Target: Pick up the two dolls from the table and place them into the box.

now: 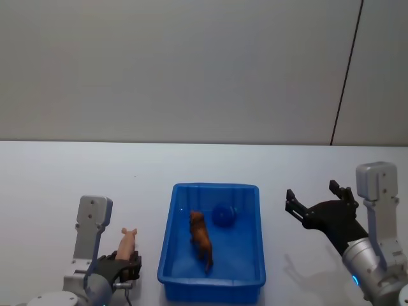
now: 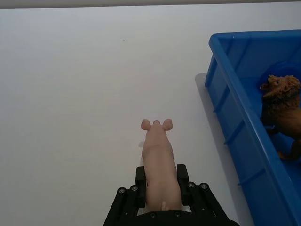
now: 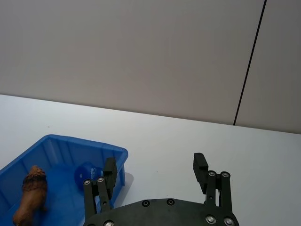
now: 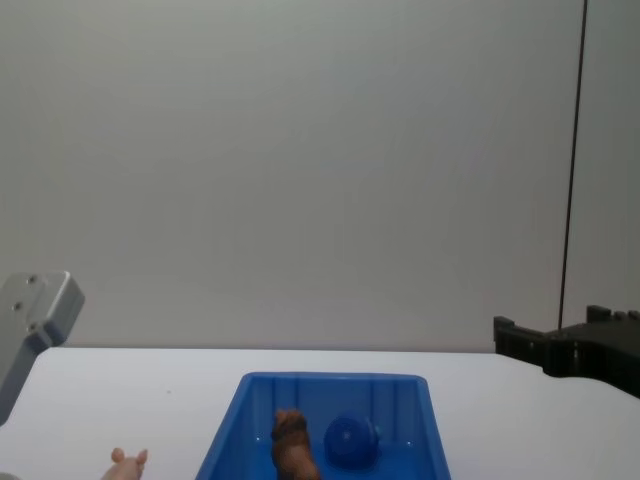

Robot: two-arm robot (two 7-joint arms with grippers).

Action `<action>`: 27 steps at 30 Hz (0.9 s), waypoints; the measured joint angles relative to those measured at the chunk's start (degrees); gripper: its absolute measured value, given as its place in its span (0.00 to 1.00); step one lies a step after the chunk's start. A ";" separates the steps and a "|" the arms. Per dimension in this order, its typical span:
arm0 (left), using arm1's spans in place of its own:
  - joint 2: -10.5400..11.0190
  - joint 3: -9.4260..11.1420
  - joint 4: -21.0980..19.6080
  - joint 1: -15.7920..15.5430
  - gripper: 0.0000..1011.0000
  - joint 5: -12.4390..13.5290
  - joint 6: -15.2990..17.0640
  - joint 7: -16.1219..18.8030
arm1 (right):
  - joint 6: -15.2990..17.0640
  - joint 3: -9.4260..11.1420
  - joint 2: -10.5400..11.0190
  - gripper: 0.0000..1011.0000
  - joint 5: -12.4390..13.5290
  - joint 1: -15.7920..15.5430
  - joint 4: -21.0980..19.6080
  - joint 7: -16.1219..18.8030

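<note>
A brown lion-like doll and a dark blue ball-like doll both lie inside the blue box at the table's centre front. My left gripper sits left of the box, shut on a small pink pig toy. The pig's snout points away from me, low over the table. In the left wrist view the fingers clamp the pig at its rear. Right of the box, my right gripper hovers open and holds nothing. The right wrist view shows the lion and the ball in the box.
The white table stretches bare to the left, right and behind the box. A plain grey wall stands behind the table. The box's left wall is close to the right of the held pig.
</note>
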 joint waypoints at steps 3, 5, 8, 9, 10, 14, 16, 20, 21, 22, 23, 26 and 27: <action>0.05 -0.06 -0.35 0.02 0.38 0.69 0.00 0.00 | 0.00 0.00 0.00 0.99 0.00 0.00 0.00 0.00; 0.13 -0.10 -0.84 0.11 0.38 1.34 -0.14 0.00 | 0.00 0.00 0.00 0.99 0.00 0.00 0.00 0.00; 0.32 -0.15 -1.79 0.23 0.38 2.35 -0.47 -0.06 | 0.00 0.00 0.00 0.99 0.00 0.00 0.00 0.00; 0.37 -0.16 -2.05 0.26 0.38 2.59 -0.55 -0.10 | 0.00 0.00 0.00 0.99 0.00 0.00 0.00 0.00; 0.42 -0.18 -2.32 0.29 0.38 2.85 -0.64 -0.14 | 0.00 0.00 0.00 0.99 0.00 0.00 0.00 0.00; 0.72 -0.25 -3.90 0.33 0.38 4.45 -1.17 -0.64 | 0.00 0.00 0.00 0.99 0.00 0.00 0.00 0.00; 0.89 -0.31 -4.84 0.32 0.38 5.52 -1.56 -1.21 | 0.00 0.00 0.00 0.99 0.00 0.00 0.00 0.00; 1.20 -0.40 -6.39 0.10 0.38 7.31 -2.40 -2.65 | 0.00 0.00 0.00 0.99 0.00 0.00 0.00 0.00; 1.32 -0.43 -6.90 -0.02 0.38 7.92 -2.78 -3.37 | 0.00 0.00 0.00 0.99 0.00 0.00 0.00 0.00; 1.39 -0.45 -7.20 -0.09 0.38 8.24 -2.99 -3.80 | 0.00 0.00 0.00 0.99 0.00 0.00 0.00 0.00; 1.49 -0.48 -7.59 -0.23 0.38 8.92 -3.37 -4.62 | 0.00 0.00 0.00 0.99 0.00 0.00 0.00 0.00; 1.66 -0.53 -8.14 -0.48 0.38 9.75 -4.19 -6.20 | 0.00 0.00 0.00 0.99 0.00 0.00 0.00 0.00; 1.73 -0.56 -8.37 -0.61 0.38 10.21 -4.64 -7.08 | 0.00 0.00 0.00 0.99 0.00 0.00 0.00 0.00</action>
